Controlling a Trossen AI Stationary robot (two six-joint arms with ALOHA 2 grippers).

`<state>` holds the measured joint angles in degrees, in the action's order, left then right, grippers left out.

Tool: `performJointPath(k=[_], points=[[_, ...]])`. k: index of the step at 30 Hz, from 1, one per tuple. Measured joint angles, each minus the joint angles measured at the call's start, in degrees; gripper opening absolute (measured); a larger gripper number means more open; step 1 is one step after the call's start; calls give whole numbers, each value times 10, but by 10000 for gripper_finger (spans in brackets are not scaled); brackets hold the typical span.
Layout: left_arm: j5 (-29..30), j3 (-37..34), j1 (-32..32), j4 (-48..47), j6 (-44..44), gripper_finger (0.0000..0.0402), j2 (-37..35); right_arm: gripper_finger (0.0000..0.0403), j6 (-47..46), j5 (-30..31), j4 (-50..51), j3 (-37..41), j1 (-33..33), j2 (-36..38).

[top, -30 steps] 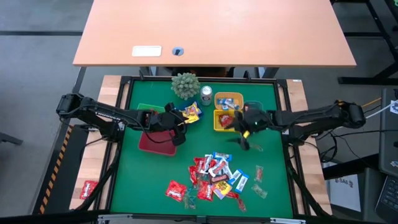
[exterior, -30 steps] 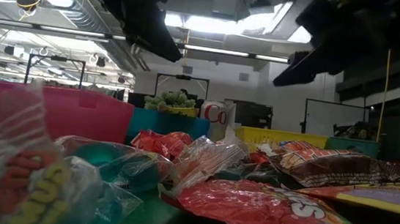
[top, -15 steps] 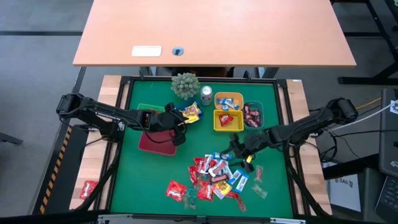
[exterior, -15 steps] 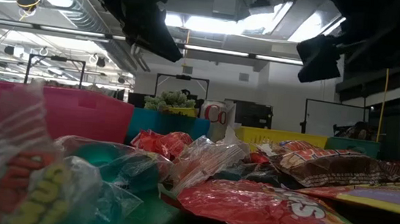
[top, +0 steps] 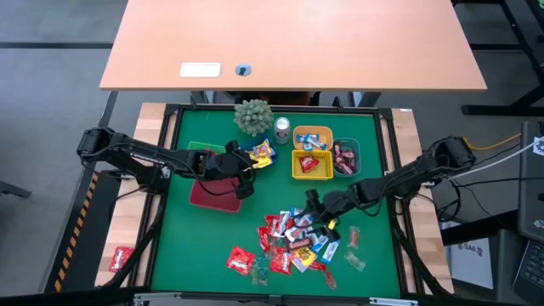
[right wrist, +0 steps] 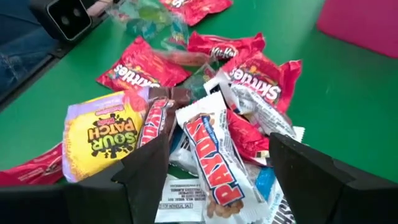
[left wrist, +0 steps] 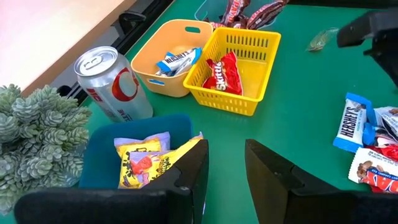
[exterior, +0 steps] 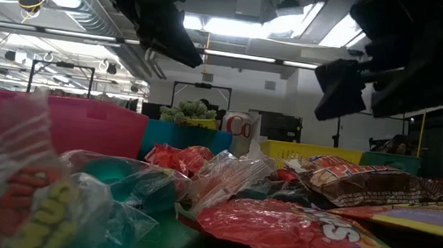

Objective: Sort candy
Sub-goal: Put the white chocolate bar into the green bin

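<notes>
The candy pile (top: 296, 240) lies on the green mat near its near edge: red Skittles packs, a yellow Sour Patch pack (right wrist: 99, 135), a white PayDay bar (right wrist: 211, 152), blue-and-white bars. My right gripper (top: 316, 206) hangs open just above the pile, its fingers (right wrist: 152, 165) standing either side of the PayDay bar. My left gripper (top: 246, 172) waits open and empty above the blue bin (left wrist: 146, 140), which holds yellow packs. Sorted sweets also lie in the orange bin (left wrist: 171, 59), the yellow bin (left wrist: 239, 68) and the dark bin (top: 346, 155).
A silver can (top: 281, 129) and a small plant (top: 253, 116) stand at the mat's far edge. A red bin (top: 215, 195) sits under my left arm. A stray red pack (top: 121, 257) lies on the wood left of the mat. Bare mat lies left of the pile.
My right gripper has swung from beside the yellow and dark bins toward the table's near edge and somewhat left, coming down over the candy pile. My left arm has kept still.
</notes>
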<state>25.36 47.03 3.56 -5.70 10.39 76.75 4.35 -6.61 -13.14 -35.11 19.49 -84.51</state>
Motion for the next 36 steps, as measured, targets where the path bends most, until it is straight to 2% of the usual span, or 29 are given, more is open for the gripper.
performJointPath(k=[15, 19, 30, 36], points=[[0, 0, 0, 2, 0, 92, 0, 265, 0, 20, -5, 0, 0, -70], [0, 0, 0, 3, 0, 92, 0, 232, 0, 20, -4, 0, 0, -71], [0, 0, 0, 3, 0, 92, 0, 103, 0, 19, -4, 0, 0, -71], [0, 0, 0, 2, 0, 92, 0, 58, 0, 14, -4, 0, 0, -71]])
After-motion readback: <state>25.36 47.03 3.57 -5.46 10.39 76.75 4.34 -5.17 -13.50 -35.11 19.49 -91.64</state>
